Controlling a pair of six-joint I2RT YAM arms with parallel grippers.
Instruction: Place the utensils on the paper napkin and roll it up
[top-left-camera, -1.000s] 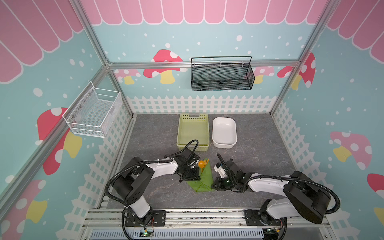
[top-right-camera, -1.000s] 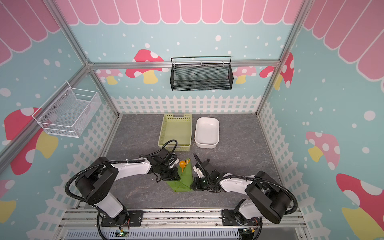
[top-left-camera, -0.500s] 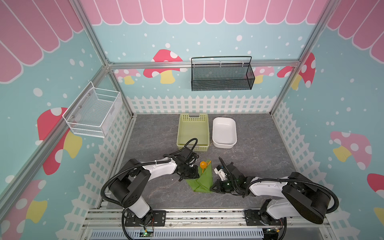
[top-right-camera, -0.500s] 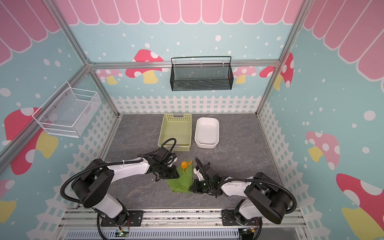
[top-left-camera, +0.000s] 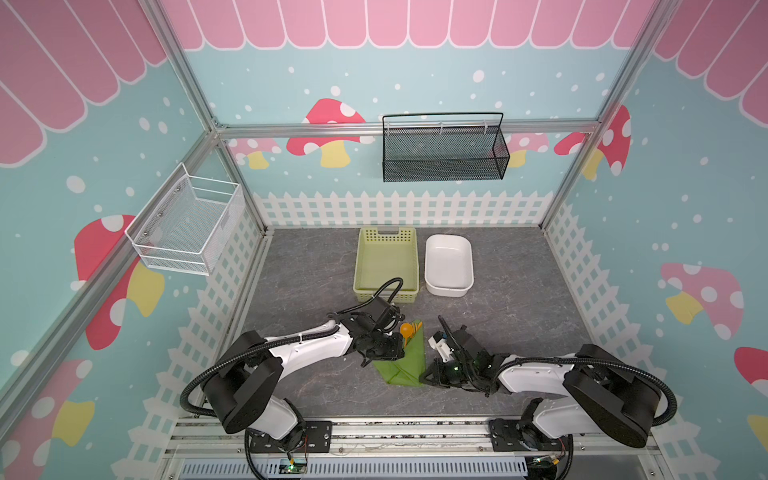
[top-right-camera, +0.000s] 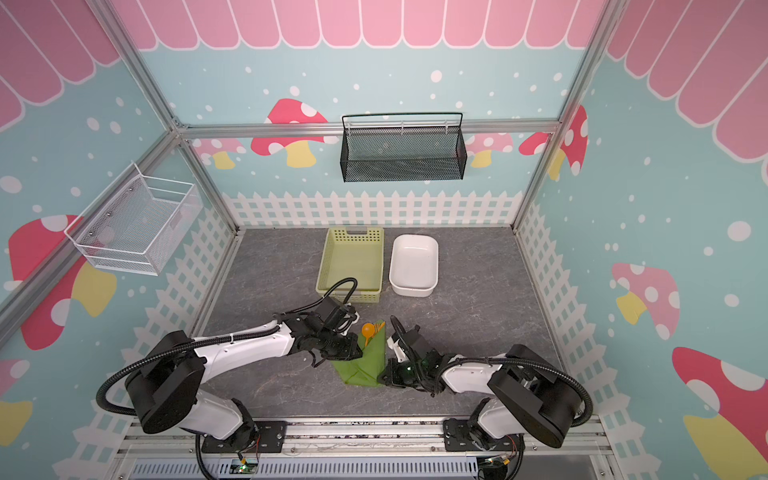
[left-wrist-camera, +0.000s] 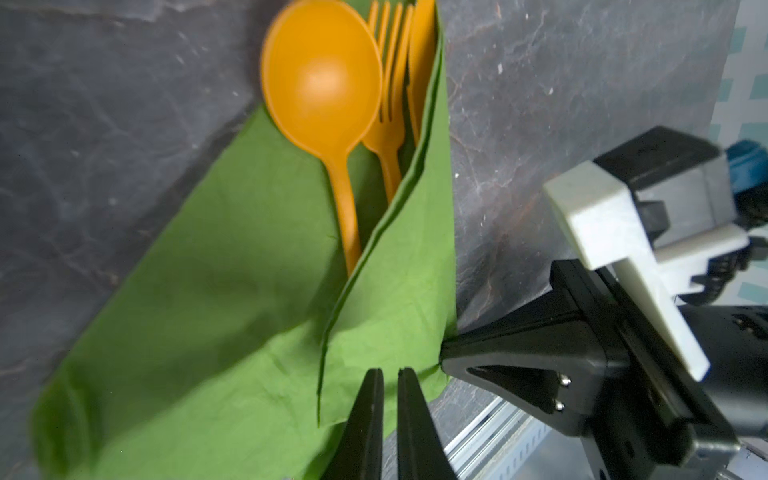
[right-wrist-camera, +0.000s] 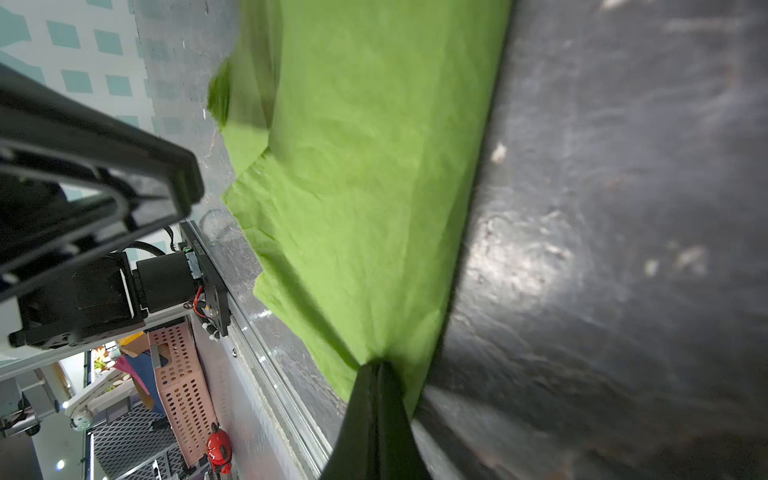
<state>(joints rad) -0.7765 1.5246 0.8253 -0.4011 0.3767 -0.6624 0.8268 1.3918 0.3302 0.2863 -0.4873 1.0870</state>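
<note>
Green paper lay folded into a long wedge near the middle of the worktop's (top-left-camera: 307, 291) front edge. In both top views we saw the paper napkin (top-left-camera: 405, 368) (top-right-camera: 368, 365) there, with the orange utensils (top-left-camera: 409, 329) poking out of its far end, toward the back edge. The left arm reached in low from the front-left corner, elbow bent and wrist nearly level, with the left gripper (top-left-camera: 397, 348) at the napkin's left side. The right arm stretched low from the front-right corner, and the right gripper (top-left-camera: 424, 376) met the napkin's near right corner. A yellow-green basket (top-left-camera: 386, 235) and a white dish (top-left-camera: 449, 287) stood side by side toward the back edge, well apart from the napkin.

In the left wrist view the spoon (left-wrist-camera: 320, 79), fork (left-wrist-camera: 390, 83) and knife (left-wrist-camera: 422, 50) lay side by side on the napkin, their handles tucked under a folded flap. The left fingers (left-wrist-camera: 368, 415) stood almost together, only a thin slit between them, over the napkin's near end. We could not tell whether any paper was caught. The right gripper's black tip touched the napkin's edge.

In the right wrist view the right fingers (right-wrist-camera: 361, 415) were pressed tight together, pinching the napkin's edge, where the paper puckered.
</note>
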